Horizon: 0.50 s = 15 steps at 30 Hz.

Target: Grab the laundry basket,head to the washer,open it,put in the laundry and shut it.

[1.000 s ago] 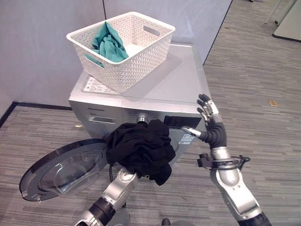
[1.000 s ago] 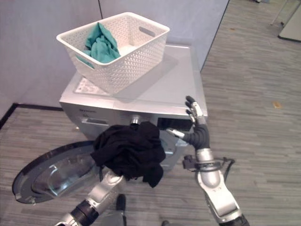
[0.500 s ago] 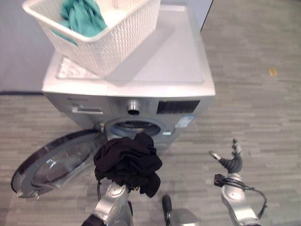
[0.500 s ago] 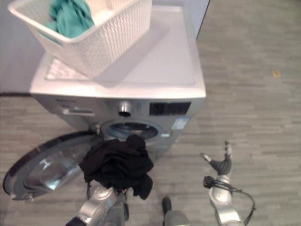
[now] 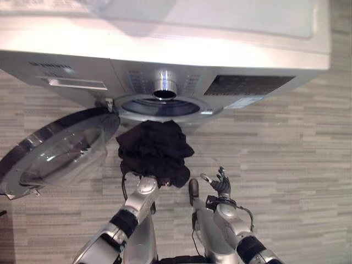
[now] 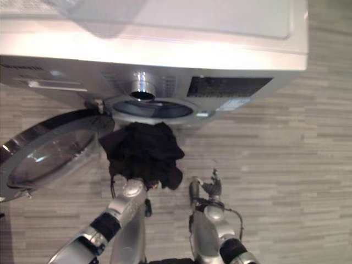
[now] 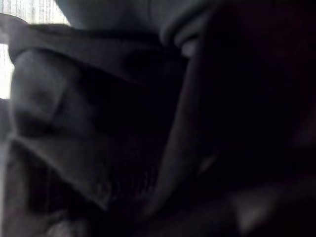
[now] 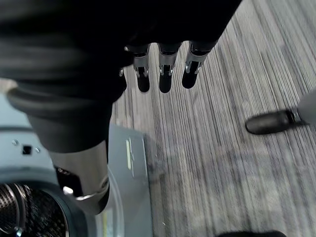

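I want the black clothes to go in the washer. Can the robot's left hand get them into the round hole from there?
Probably yes. The washer door hangs wide open to one side, and the black clothes sit just below the drum opening with nothing between.

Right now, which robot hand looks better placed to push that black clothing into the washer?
Probably the left. The left robot hand carries the black clothing bunched just below the washer's open drum opening. The right robot hand is empty, fingers relaxed, low and off to the side above the floor.
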### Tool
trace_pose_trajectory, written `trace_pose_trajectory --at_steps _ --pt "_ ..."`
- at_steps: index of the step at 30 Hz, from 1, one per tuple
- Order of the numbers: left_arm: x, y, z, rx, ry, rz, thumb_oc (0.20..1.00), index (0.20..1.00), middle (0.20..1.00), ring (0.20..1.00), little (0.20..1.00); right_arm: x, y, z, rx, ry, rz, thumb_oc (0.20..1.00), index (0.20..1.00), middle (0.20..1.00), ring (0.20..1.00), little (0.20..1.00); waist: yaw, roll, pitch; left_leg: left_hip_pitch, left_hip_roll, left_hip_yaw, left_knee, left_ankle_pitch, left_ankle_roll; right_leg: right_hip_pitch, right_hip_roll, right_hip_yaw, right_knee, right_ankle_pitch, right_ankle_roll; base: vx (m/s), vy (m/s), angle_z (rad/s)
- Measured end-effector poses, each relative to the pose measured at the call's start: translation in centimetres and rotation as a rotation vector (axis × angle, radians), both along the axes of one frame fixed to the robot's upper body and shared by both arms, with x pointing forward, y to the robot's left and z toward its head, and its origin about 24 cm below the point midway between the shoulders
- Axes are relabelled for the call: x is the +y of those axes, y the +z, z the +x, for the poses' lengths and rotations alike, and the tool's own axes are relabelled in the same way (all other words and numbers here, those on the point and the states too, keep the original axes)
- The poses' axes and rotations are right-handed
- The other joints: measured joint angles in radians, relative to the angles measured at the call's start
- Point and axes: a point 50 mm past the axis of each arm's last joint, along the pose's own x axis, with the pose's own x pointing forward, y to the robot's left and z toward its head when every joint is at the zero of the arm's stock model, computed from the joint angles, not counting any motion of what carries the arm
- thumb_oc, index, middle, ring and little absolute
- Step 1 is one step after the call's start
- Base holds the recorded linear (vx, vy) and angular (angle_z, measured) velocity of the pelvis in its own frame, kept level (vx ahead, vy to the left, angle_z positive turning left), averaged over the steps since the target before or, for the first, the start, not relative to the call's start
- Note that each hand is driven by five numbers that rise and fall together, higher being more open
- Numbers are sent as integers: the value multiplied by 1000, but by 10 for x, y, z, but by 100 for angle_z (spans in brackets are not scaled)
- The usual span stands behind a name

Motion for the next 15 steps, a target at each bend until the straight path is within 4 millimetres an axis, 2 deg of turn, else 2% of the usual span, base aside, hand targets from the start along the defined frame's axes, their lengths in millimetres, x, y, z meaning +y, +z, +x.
trace_pose_trajectory --at_steps 3,4,7,13,15 --pt "2 6 7 -20 27 7 200 200 200 200 200 4 10 9 -46 5 19 1000 1000 1000 1000 1000 -1 0 1 -60 3 8 0 1 -2 -66 3 5 9 4 3 -19 23 -11" --pt "3 15 19 -36 61 26 200 200 200 200 200 7 19 16 -90 12 25 1000 1000 1000 1000 1000 -11 -7 7 -116 4 13 -2 18 9 -129 1 13 17 11 9 78 -16 -6" --pt "5 20 24 -46 73 35 200 200 200 200 200 7 20 16 -95 8 24 1000 1000 1000 1000 1000 -21 -18 11 -122 -6 15 -13 19 12 -140 -8 14 14 7 14 71 -32 3" --pt "1 57 43 -154 110 22 200 200 200 200 200 2 25 20 -137 -48 23 1000 1000 1000 1000 1000 -38 -20 9 -189 -16 5 -12 21 15 -197 -11 -1 12 6 17 31 -18 6" --pt "1 68 49 -177 131 20 200 200 200 200 200 4 28 22 -148 -49 28 1000 1000 1000 1000 1000 -56 -22 8 -221 -18 0 -13 25 19 -227 -13 -4 13 7 19 59 0 6"
